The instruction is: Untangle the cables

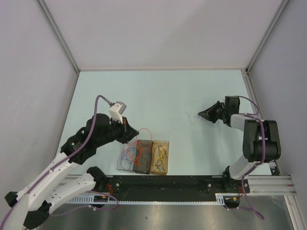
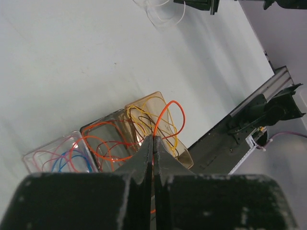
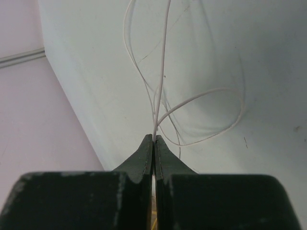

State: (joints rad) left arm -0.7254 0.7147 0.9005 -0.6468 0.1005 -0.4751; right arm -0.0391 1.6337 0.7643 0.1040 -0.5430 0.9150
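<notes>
We log the left gripper (image 2: 153,140) clamped on an orange cable (image 2: 162,116) that rises from three trays (image 2: 103,120) holding the other cables (image 2: 60,165), and the right gripper (image 3: 154,139) pinching a pale cable (image 3: 163,57) over the table's (image 1: 153,91) right side.

Three little see-through boxes in a row: one dark middle box (image 1: 142,158), one clear box (image 1: 126,156) left of it, one amber box (image 1: 160,157) right of it. Two grippers: left gripper (image 2: 152,140) by the middle box, right gripper (image 3: 154,139) well off to its right. One pale cable (image 3: 163,72) over there and one orange cable (image 2: 165,114) looping above the middle box. The boxed cables (image 2: 103,143) are too tangled to count.
</notes>
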